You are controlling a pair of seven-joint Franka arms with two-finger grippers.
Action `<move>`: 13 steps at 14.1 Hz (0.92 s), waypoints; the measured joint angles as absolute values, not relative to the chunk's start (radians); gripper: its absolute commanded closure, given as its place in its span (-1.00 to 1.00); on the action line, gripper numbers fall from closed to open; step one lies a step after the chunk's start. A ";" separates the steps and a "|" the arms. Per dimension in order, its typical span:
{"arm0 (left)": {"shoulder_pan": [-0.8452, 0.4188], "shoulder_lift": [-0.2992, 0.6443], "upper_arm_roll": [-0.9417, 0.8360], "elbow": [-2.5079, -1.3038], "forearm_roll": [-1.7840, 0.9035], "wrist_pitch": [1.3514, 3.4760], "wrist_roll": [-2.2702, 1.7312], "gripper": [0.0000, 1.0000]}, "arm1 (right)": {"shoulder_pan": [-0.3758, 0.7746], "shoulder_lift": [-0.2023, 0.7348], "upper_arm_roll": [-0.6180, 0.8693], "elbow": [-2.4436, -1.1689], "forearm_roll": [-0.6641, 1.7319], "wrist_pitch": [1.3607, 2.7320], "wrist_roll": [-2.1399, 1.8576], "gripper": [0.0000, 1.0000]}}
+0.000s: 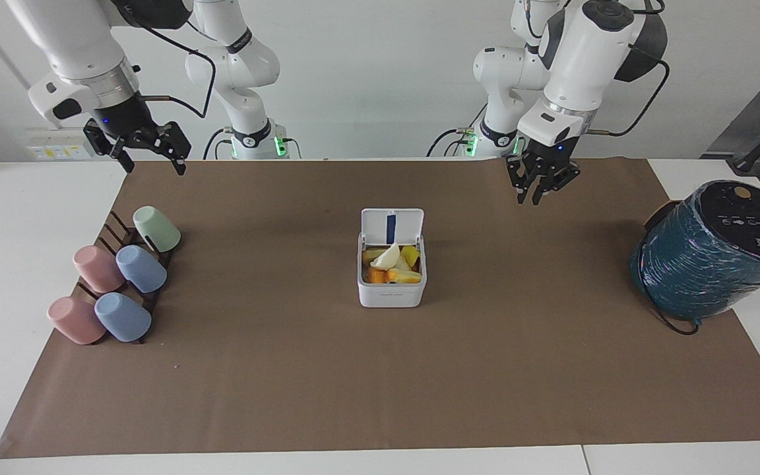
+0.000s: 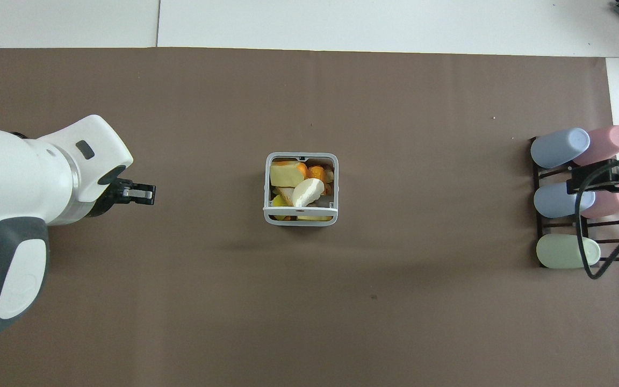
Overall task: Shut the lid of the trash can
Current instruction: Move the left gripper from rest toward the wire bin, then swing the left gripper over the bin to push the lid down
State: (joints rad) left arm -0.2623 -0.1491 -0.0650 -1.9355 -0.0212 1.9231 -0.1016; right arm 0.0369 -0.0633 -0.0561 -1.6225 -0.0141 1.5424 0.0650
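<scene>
Trash can (image 1: 391, 294): smooth white plastic, slight sheen; lid (image 1: 392, 226) same plastic, blue strip inside. Mat (image 1: 380, 382) under it: matt brown paper, flat. Cups (image 1: 116, 282): smooth matt pastel plastic on dark rack (image 1: 116, 231), wood by look. Big cylinder (image 1: 710, 254): teal wrap, glossy, ridged. My arm shells (image 2: 14, 177): glossy white plastic; my grippers: matt black.
</scene>
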 measured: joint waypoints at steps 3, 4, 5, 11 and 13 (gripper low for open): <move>-0.335 -0.150 -0.066 -1.950 -0.021 1.924 -0.103 1.00 | 0.037 -0.063 -0.056 -1.622 -0.014 1.542 0.065 -1.00; -0.363 -0.149 -0.066 -1.956 -0.021 1.924 -0.113 1.00 | 0.037 -0.063 -0.056 -1.622 -0.014 1.542 0.065 -1.00; -0.396 -0.149 -0.067 -1.961 -0.021 1.925 -0.136 1.00 | 0.037 -0.063 -0.056 -1.622 -0.014 1.542 0.065 -1.00; -0.552 -0.128 -0.069 -1.972 -0.021 1.932 -0.272 1.00 | 0.037 -0.063 -0.056 -1.622 -0.014 1.542 0.065 -1.00; -0.596 -0.103 -0.069 -1.972 -0.022 1.960 -0.330 1.00 | 0.037 -0.063 -0.056 -1.622 -0.014 1.542 0.065 -1.00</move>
State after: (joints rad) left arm -0.5960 -0.1031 -0.0692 -1.9721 -0.0216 1.9601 -0.3297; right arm 0.0369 -0.0633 -0.0561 -1.6225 -0.0141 1.5424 0.0650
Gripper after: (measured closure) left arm 0.987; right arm 0.000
